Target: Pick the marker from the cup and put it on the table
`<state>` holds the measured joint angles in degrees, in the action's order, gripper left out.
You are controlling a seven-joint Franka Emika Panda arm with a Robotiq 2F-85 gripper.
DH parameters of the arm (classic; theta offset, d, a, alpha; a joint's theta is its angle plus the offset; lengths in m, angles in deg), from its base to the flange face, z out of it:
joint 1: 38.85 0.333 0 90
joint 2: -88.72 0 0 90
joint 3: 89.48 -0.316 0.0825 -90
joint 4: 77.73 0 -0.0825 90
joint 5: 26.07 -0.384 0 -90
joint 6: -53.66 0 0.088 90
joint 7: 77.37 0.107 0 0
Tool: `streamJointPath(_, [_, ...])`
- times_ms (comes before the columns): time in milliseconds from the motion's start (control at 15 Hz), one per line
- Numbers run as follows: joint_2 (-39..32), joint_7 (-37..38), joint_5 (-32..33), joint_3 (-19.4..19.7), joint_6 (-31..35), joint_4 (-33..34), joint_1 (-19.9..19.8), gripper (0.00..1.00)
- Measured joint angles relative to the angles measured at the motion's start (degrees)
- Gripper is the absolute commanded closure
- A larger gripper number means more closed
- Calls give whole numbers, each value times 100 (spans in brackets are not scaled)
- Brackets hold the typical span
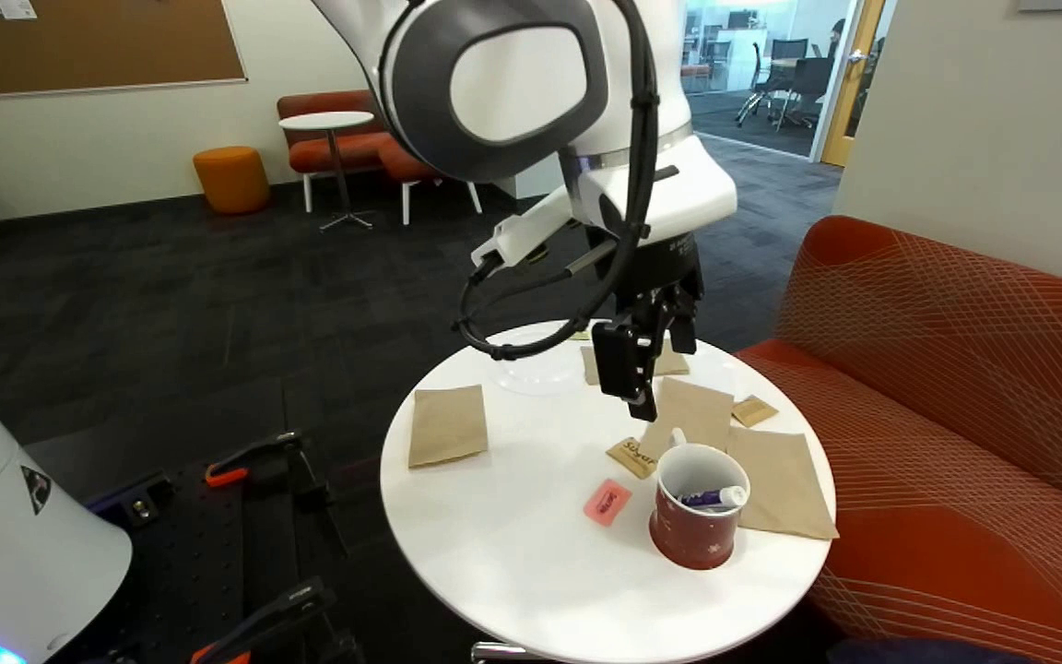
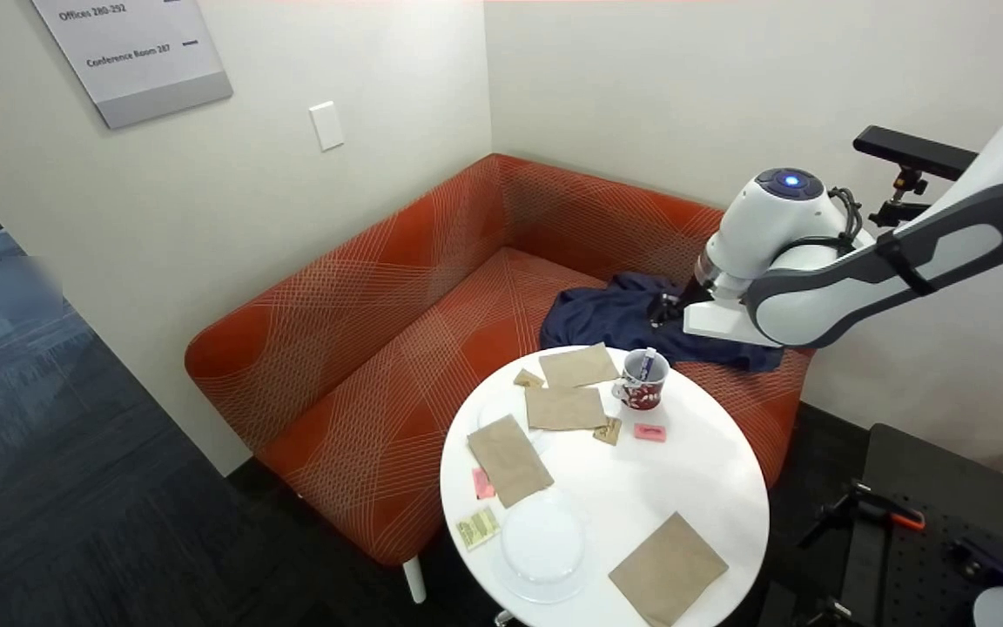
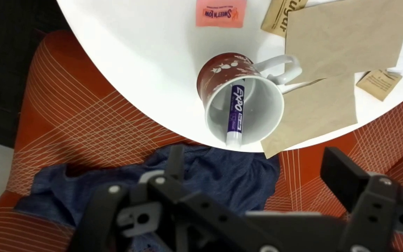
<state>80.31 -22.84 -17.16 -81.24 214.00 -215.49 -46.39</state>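
Note:
The marker [image 3: 236,108] is a purple-and-white stick lying tilted inside the cup, its white end at the rim. It also shows in both exterior views [image 1: 711,499] [image 2: 646,364]. The cup [image 3: 222,70] is a maroon mug with a pale inside, upright on the white round table [image 3: 152,70], near its edge; both exterior views show the cup [image 1: 692,539] [image 2: 641,394]. My gripper [image 3: 257,166] is open, with nothing between its fingers. It is raised and apart from the cup; an exterior view shows the gripper [image 1: 665,378] too. In an exterior view the arm hides most of the gripper [image 2: 665,310].
Tan napkins [image 1: 782,480], a sugar packet [image 1: 632,456] and a pink packet [image 1: 607,503] lie around the cup. A clear plastic lid or bowl [image 2: 543,540] stands on the table. A red sofa [image 2: 397,409] with a navy cloth [image 2: 597,315] borders the table.

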Motion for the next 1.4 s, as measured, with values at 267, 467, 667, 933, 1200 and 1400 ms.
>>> streamJointPath(267, [-231, 54, -9, 206, 47, 114, 146, 0])
streamJointPath(467, [-231, 54, -10, 208, 47, 113, 158, 0])
streamJointPath(667, [-231, 54, -11, 208, 47, 113, 160, 0])
streamJointPath(933, [-237, 55, -11, 234, 47, 113, 182, 0])
streamJointPath(1200, [-348, 208, -2, 422, 58, 115, 380, 0])
streamJointPath(1400, [-528, 470, 24, 534, 142, 157, 598, 9])
